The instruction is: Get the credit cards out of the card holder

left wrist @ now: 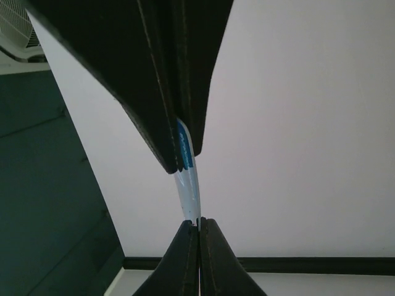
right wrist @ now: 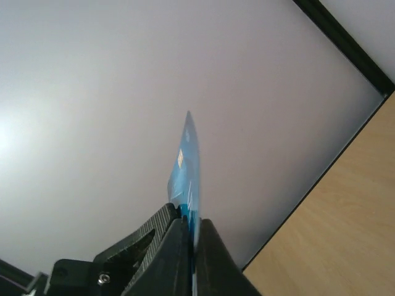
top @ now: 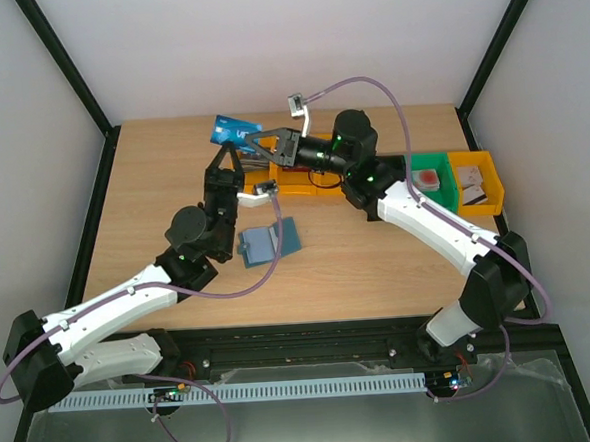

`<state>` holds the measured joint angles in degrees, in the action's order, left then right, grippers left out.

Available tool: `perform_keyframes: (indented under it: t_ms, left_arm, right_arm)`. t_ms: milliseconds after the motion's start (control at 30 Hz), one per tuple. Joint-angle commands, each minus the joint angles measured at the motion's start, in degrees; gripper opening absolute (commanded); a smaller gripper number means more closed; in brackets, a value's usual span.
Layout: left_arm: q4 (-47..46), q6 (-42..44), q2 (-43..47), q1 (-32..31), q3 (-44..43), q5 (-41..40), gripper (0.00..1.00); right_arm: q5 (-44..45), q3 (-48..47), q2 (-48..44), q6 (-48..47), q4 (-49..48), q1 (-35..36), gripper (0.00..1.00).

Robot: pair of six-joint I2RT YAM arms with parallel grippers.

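**Item:** thin blue rectangular plastic credit card (top: 234, 131), held aloft at 12 o'clock over the light wooden table (top: 358, 267). It is well apart from the grey-blue folded card holder (top: 268, 241), which lies flat near table centre.

**Right gripper** (top: 262, 143): fingers pinched tight on the card's 3 o'clock end. Its wrist view shows the card (right wrist: 188, 166) edge-on.

**Left gripper** (top: 228, 153): reaches up from 6 o'clock. In its wrist view the fingers are pressed together on the card's whitish edge (left wrist: 188, 185), which looks slightly bowed.

**Step, judged:** this card is out of the holder and in a two-handed hold, likely a handover. Next, one gripper should release before the other carries the card off, or it may flex.

**Not determinable:**
- whether more cards sit inside the holder
- the details of the items in the green plastic bin (top: 442, 160) and yellow plastic bin (top: 492, 169) at 3 o'clock
- the dark mass at the top of the left wrist view, probably the right fingers
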<state>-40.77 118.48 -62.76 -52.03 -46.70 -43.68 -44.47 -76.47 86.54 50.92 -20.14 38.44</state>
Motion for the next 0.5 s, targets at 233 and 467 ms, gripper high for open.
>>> perform_keyframes:
  t_ms: [233, 467]
  left_arm:
    - [32.4, -25.9, 0.6, -0.1, -7.2, -10.1, 0.99]
    - [89.0, -82.4, -9.2, 19.0, -24.1, 14.4, 0.99]
  right_arm:
    - [1.7, -2.8, -0.6, -3.1, 13.8, -10.0, 0.02]
    - [8.6, -7.3, 4.1, -25.2, 43.9, -27.3, 0.02]
